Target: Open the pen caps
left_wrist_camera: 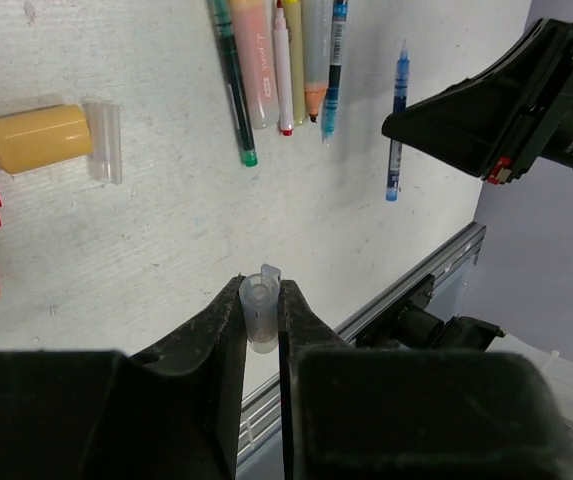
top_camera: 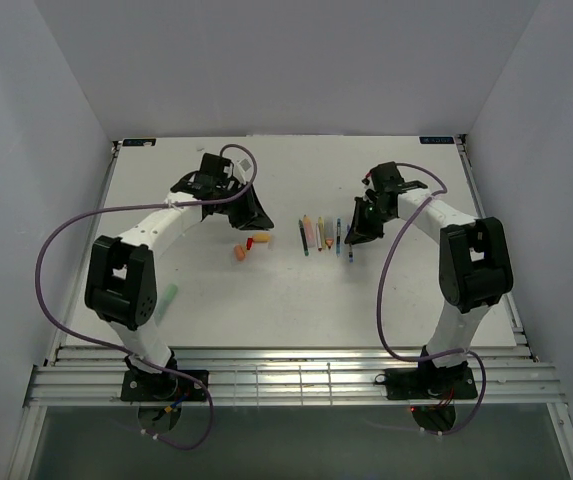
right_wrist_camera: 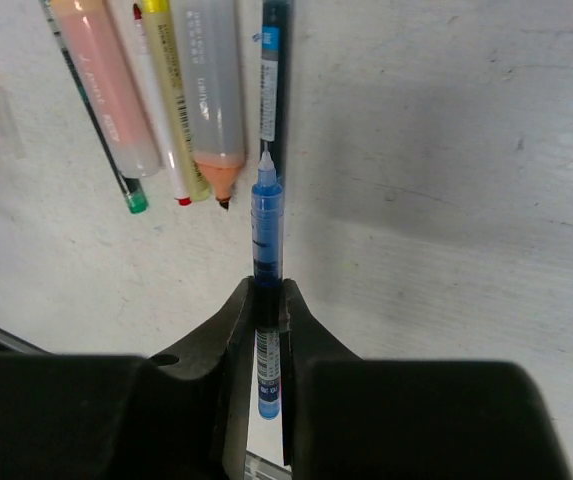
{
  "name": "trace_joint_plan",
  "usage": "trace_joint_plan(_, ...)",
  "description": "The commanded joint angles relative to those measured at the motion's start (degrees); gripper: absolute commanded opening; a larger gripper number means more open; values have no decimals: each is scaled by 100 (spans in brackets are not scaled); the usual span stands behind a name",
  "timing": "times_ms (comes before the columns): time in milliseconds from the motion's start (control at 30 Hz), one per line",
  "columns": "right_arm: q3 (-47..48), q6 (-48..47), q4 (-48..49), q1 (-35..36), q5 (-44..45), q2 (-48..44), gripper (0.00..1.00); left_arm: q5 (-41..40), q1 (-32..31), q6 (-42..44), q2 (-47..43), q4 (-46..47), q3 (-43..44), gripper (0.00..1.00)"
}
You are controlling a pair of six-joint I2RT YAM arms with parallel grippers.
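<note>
Grips a clear cap tight in the left hand, over the bench and left of the row of pens. Clamps the right hand on a blue pen at the right end of that row, bare tip pointing away from the hand. Has other caps, yellow, red, orange and clear, lying loose on the bench just left of the row.

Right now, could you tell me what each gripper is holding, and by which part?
The left gripper pinches a clear cap by its sides. The right gripper clamps the uncapped blue pen around its barrel, behind the bare tip.
</note>
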Motion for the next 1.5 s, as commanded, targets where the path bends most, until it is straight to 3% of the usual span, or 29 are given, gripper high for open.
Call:
trace_joint_plan(0,345,-191,-80,-122,135,148,8,288,-119,215,167,-53,348,0)
trace_joint_plan(367,600,-323,-27,-263,83,623,8,244,-356,435,1143,-228,849,0)
trace_joint_plan(767,794,-262,-9,-271,-128,878,12,-432,-471,594,1802,-685,1245,0)
trace_joint_plan(1000,697,-288,8,-271,-216,887,22,-705,-524,611,2118,-905,1447,0)
trace_joint_plan(1133,653,-306,8,-271,-225,808,34,-986,-550,655,2154,-1045,1509,1)
trace_joint_plan(1467,372,-192,-1,-254,-418,203,41,-1320,-682,734,2259,-1309,1649,9)
